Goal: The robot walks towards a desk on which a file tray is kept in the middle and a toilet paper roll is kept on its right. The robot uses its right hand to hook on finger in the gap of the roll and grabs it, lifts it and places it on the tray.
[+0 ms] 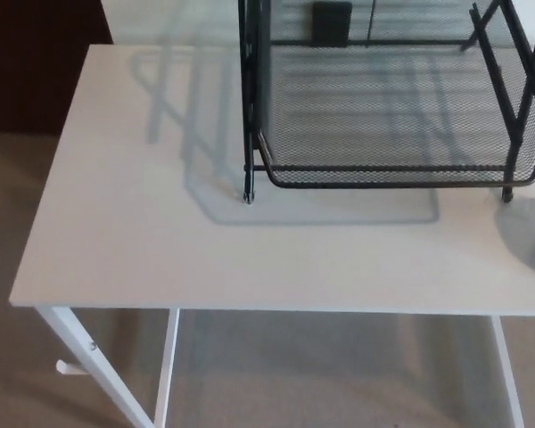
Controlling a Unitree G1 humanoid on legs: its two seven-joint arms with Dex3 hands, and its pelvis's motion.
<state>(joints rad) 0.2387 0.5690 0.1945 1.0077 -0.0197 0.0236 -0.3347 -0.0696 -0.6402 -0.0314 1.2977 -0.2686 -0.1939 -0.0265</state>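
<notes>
Head camera looks down on the white desk (116, 232), and the black mesh tray (383, 175) stands on it toward the back and right, raised on thin black legs, its front left foot (248, 198) planted on the top. The basket is open-topped, mesh floor bare. A soft grey shadow (528, 236) sits at the desk's right edge. The roll just shows at the right edge of the frame. Left hand and right hand are out of frame, so their state cannot be told. Beige carpet (9, 232) lies below, with white desk legs (80, 352) angling down.
</notes>
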